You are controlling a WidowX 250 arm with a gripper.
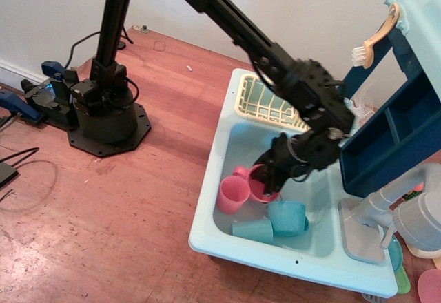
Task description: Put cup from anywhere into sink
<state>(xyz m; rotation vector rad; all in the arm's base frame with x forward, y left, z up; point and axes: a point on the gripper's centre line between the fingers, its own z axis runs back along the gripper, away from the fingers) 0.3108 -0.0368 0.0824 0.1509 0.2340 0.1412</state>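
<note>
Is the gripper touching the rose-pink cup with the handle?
Touching. The single camera view shows the gripper with its dark fingers closed over the rim of the cup, low inside the sink.

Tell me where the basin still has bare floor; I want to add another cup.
Free: the sink's back strip below the dish rack. Crowded: the front, where the gripper holds the rose cup beside the salmon cup and two teal cups.

No readable text, label, brand, number or sign anywhere in view.
Sink (215, 200), cups, rack, robot arm: all plain surfaces, no print visible.
</note>
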